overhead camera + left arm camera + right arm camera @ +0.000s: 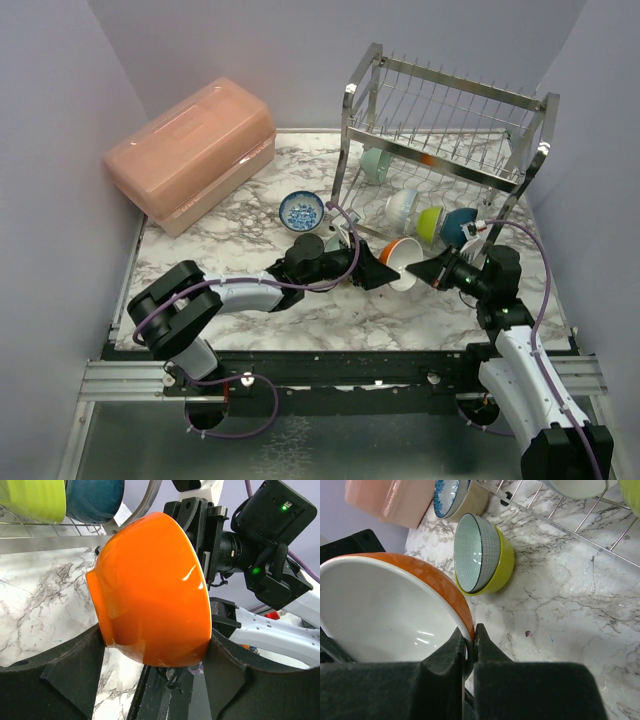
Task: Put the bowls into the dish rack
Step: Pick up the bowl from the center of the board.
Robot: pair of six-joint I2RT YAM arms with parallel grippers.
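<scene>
An orange bowl [402,255] is hanging tipped on its side over the middle of the table [230,250], on the near side of the dish rack [346,130], shared by both arms. The right gripper [469,640] is pinching the bowl's rim with its jaws nearly together, and the left gripper [154,652] is straddling the glazed body with its jaws wide, a pad pressing each side. The risk lies in the handover. If the rim pinch lets go before the wide hold is biting, the slick curve could squirt out and drop onto the yellow-green bowl [487,555] lying just beyond. If both arms pull at once, the rim could twist free. How firmly the left pads are bearing is hard to judge, because the bowl is hiding most of them. The arms are also masking the yellow-green bowl from above, and the rack's free slots are lost among wires and the lime bowl [430,222] beside the teal bowl [460,226].
</scene>
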